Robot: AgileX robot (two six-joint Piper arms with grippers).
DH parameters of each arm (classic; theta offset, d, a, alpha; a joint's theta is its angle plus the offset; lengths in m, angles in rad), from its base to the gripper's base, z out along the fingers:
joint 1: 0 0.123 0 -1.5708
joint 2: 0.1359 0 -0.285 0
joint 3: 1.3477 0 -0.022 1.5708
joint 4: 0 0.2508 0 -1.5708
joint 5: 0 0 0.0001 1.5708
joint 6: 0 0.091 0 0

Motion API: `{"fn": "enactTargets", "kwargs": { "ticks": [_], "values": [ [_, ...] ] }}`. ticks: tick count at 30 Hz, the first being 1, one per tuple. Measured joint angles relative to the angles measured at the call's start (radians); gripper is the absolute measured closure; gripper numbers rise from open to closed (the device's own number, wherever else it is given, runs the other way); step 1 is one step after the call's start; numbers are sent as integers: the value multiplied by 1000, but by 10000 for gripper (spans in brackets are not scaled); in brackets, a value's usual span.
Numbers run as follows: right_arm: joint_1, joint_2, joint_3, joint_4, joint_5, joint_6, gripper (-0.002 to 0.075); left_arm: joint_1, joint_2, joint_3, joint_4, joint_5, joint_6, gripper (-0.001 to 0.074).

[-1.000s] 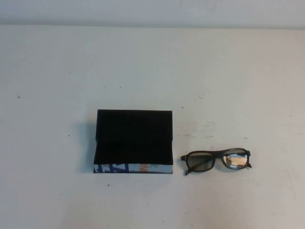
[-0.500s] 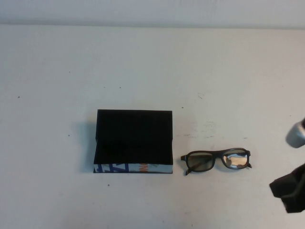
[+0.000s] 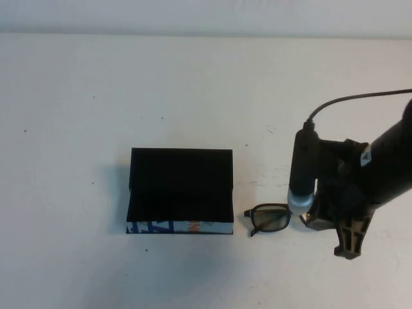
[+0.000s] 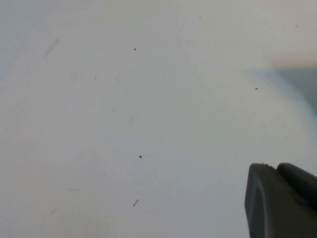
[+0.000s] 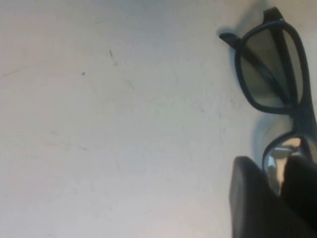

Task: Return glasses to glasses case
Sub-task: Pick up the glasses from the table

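The glasses [image 3: 270, 219] lie on the white table just right of the glasses case [image 3: 193, 227], which stands open with its lid laid back and nothing inside. My right gripper [image 3: 351, 248] hovers over the right lens and hides it in the high view. In the right wrist view the gripper [image 5: 282, 166] has its fingers a narrow gap apart above that lens, and the rest of the glasses [image 5: 267, 69] shows beyond them. My left gripper [image 4: 277, 171] is shut and empty over bare table, out of the high view.
The white table [image 3: 193, 90] stretches behind and to the left of the case. A black cable [image 3: 347, 100] runs from the right arm's wrist camera [image 3: 302, 174]. The wall edge runs along the far side.
My right arm has come in from the right and now sits over the right half of the glasses. The glasses and the case have not moved.
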Motion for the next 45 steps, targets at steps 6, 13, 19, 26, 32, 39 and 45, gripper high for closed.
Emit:
{"fn": "enactTargets", "kwargs": {
  "ticks": [6, 13, 19, 26, 32, 39, 45],
  "values": [
    [0, 133, -97, -59, -4, -142, 386, 0, 0, 0, 0, 0, 0, 738],
    [0, 295, -238, -119, 28, -194, 335, 0, 0, 0, 0, 0, 0, 738],
    [0, 390, -303, -126, 56, -213, 332, 0, 0, 0, 0, 0, 0, 738],
    [-2, 445, -306, -133, 61, -232, 333, 0, 0, 0, 0, 0, 0, 738],
    [-10, 468, -315, -141, 52, -233, 335, 0, 0, 0, 0, 0, 0, 738],
    [-10, 496, -315, -150, 31, -233, 343, 0, 0, 0, 0, 0, 0, 738],
    [-10, 507, -315, -160, 13, -233, 343, 0, 0, 0, 0, 0, 0, 738]
  ]
}}
